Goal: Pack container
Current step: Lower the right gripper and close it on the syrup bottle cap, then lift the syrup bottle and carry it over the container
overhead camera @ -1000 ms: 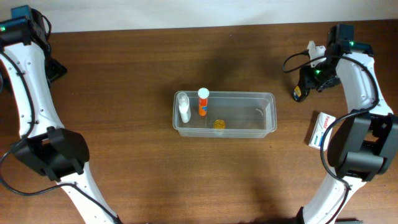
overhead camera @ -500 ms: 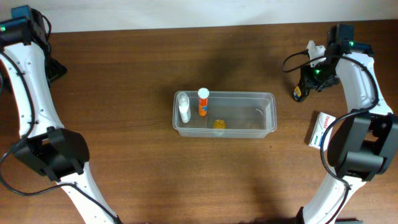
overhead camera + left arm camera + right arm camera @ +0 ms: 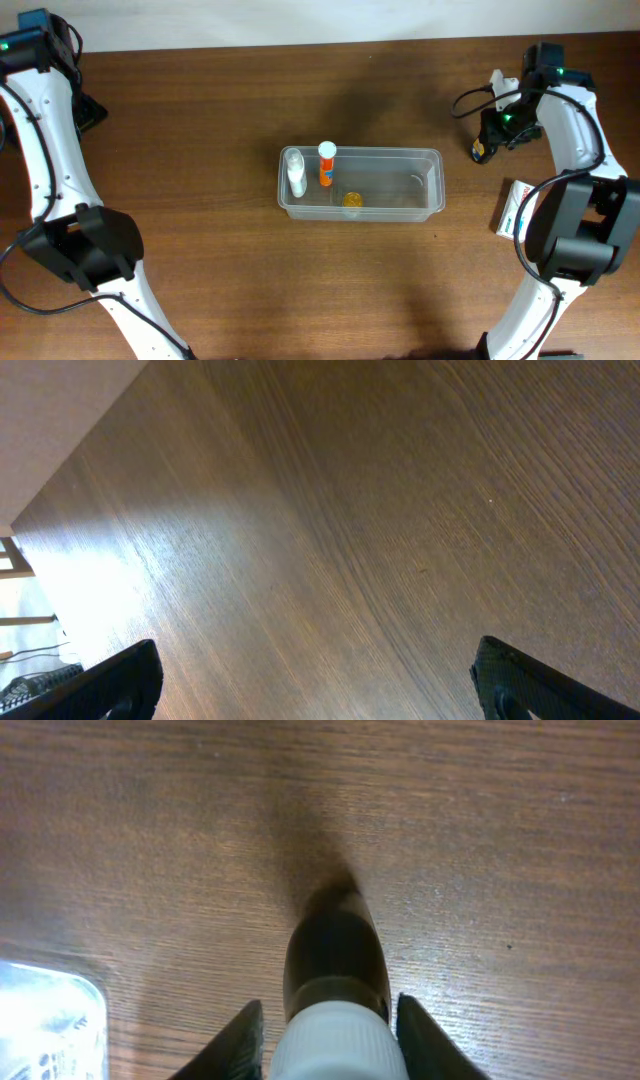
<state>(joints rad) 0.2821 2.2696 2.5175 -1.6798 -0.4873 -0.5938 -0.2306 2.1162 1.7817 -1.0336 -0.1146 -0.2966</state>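
The container (image 3: 432, 186), a clear shallow tub, lies at the table's middle. Inside at its left end stand a white bottle (image 3: 295, 172) and an orange bottle with a white cap (image 3: 326, 165); a small gold item (image 3: 352, 200) lies near its front wall. My right gripper (image 3: 492, 135) is right of the container and closed around a dark brown bottle with a white cap (image 3: 336, 960), which also shows in the overhead view (image 3: 480, 150), low at the table. My left gripper (image 3: 315, 680) is open and empty over bare wood at the far left (image 3: 88, 110).
A white and red box (image 3: 514, 208) lies on the table in front of the right gripper, by the right arm. A pale shiny object (image 3: 45, 1025) shows at the lower left of the right wrist view. The table's back edge runs along the wall.
The right wrist has shifted very slightly near the dark bottle. The left arm and the container's contents have not moved.
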